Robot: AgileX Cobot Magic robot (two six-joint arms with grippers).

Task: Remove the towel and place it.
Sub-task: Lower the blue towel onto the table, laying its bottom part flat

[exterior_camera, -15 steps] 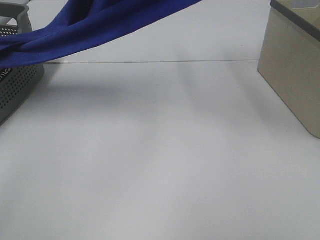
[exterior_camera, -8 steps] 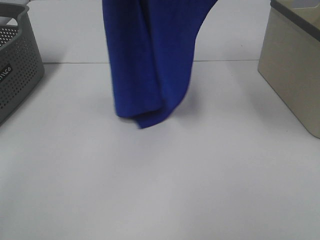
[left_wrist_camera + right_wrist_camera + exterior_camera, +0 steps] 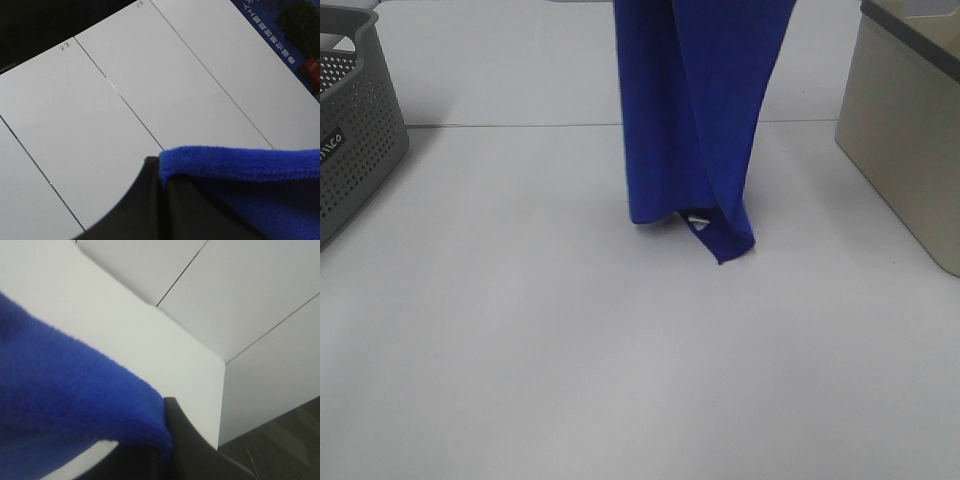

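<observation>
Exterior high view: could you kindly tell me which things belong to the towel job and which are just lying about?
Job in hand:
- blue towel, hanging mid-scene
- grey perforated basket

Just lying about:
- beige box

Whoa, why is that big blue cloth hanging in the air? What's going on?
Two robot arms are holding a blue towel up by its top edge. The left gripper and the right gripper are both shut on it. The towel hangs down over the white table, with its small white tag near the bottom corner. It is out of the grey basket on the left and not laid down yet. A beige box stands on the right.
</observation>
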